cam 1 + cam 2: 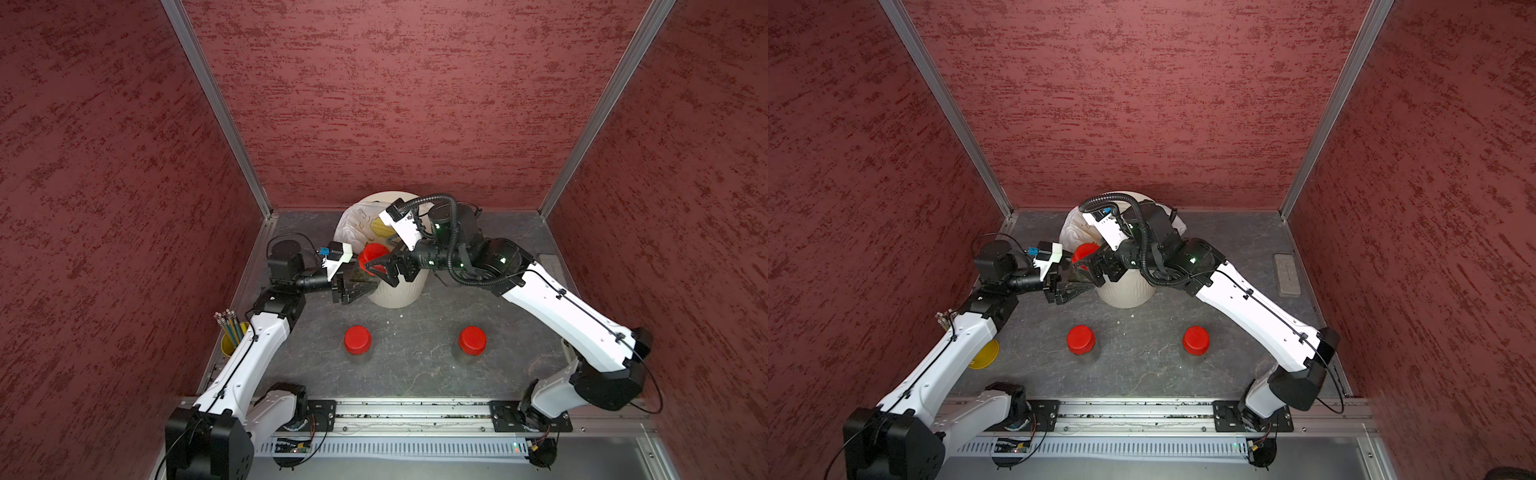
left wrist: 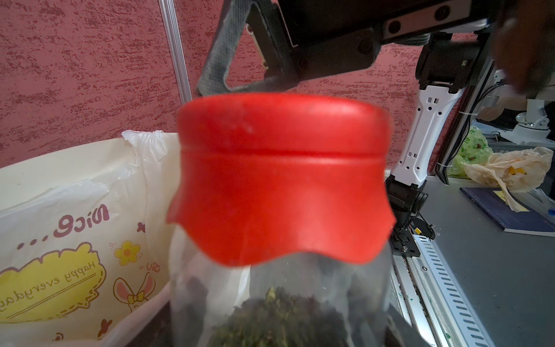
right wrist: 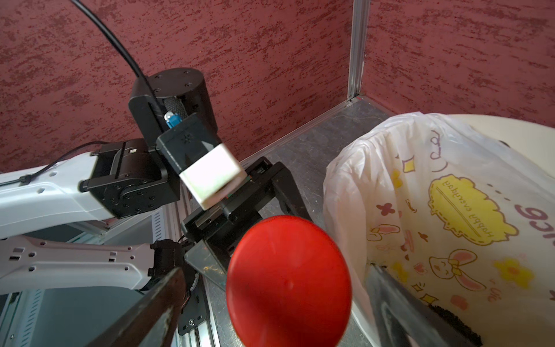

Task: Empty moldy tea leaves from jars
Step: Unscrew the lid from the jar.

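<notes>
My left gripper [image 1: 360, 287] is shut on a clear jar [image 2: 279, 300] with dark tea leaves inside, holding it up beside the cream bin [image 1: 399, 293]. The jar's red lid [image 1: 374, 254] [image 3: 288, 282] is on. My right gripper [image 3: 274, 312] is open around that lid, with a gap on each side between its fingers [image 3: 150, 315] and the lid. In both top views the right gripper [image 1: 1088, 259] meets the jar over the bin's near rim. Two more jars with red lids [image 1: 357, 338] [image 1: 472, 340] stand upright on the table in front.
The bin is lined with a white printed bag [image 3: 420, 210] [image 2: 75, 210]. A yellow cup of pencils [image 1: 230, 336] stands at the left wall under my left arm. A grey block [image 1: 1286, 274] lies by the right wall.
</notes>
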Tool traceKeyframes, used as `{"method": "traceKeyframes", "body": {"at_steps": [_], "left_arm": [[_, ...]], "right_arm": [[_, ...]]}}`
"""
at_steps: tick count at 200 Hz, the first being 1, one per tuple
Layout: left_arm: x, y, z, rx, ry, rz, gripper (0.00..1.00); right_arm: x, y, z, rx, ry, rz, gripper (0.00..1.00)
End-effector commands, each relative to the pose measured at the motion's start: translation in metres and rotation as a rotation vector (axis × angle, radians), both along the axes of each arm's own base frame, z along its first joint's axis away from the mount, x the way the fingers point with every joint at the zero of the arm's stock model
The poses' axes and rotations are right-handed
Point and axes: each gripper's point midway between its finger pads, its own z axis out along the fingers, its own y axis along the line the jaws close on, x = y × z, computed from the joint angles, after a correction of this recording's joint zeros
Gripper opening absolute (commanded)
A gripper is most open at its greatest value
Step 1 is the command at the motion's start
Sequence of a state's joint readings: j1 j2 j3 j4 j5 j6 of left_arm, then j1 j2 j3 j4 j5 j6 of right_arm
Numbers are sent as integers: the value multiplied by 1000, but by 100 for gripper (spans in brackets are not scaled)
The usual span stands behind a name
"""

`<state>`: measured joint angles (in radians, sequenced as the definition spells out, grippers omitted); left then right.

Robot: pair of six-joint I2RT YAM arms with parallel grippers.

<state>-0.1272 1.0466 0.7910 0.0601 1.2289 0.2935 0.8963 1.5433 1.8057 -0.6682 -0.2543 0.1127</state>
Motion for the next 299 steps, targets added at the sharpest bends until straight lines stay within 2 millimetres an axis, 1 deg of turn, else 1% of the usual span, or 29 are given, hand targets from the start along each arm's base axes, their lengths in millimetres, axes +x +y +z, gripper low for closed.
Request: {"method": "traceKeyframes", "body": {"at_steps": [1, 50, 111, 217, 265, 285, 299], "left_arm": [[-1, 1, 6, 1, -34, 4, 64], [-1, 2, 6, 1, -35, 5, 64], [-1, 2, 5, 1, -32, 5, 64], [-1, 2, 5, 2, -32, 4, 64], [-1, 2, 5, 2, -31, 4, 64], [-2, 2, 6, 2, -34, 4, 64], [-2, 2, 6, 2, -34, 4, 64]], "right_arm": [[7, 0, 4, 34, 14, -65, 95], [9, 4, -9, 14, 37, -68, 94], [10, 8, -13, 14, 50, -62, 94], [12, 14, -24, -6, 56, -45, 87], [14, 14, -27, -19, 46, -44, 83], [15, 14, -29, -26, 43, -46, 80], [14, 14, -29, -29, 39, -41, 75]]}}
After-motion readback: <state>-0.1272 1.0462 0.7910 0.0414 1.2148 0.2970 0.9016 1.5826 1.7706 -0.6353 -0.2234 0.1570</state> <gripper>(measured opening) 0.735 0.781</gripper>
